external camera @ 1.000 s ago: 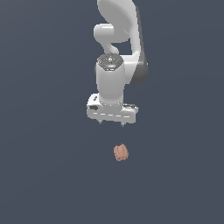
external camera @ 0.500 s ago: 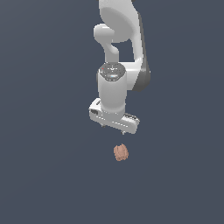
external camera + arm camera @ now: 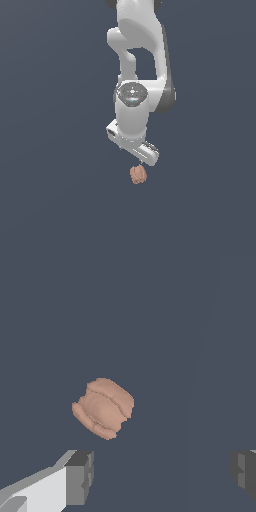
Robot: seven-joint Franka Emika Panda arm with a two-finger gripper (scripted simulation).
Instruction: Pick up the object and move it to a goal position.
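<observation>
Flat dark grey-blue surface (image 3: 50, 200) fills both views. No containers visible, so nothing held in any.

White Panda arm (image 3: 137, 60) comes down from the top of the exterior view, wrist pointing down, hand tilted so it slopes toward the exterior view's right.

Gripper (image 3: 162, 471): jaws spread wide apart, nothing between them. The wrist view shows two dark grey fingers (image 3: 80, 471) at opposite sides with bare surface in the gap.

Object (image 3: 138, 174): small salmon lump with ridged segments, sits on the surface directly under the hand in the exterior view, close beneath it. In the wrist view the object (image 3: 103, 408) lies ahead of the fingertips, nearer the white-backed finger than the other, not inside the gap. Contact: none visible.
</observation>
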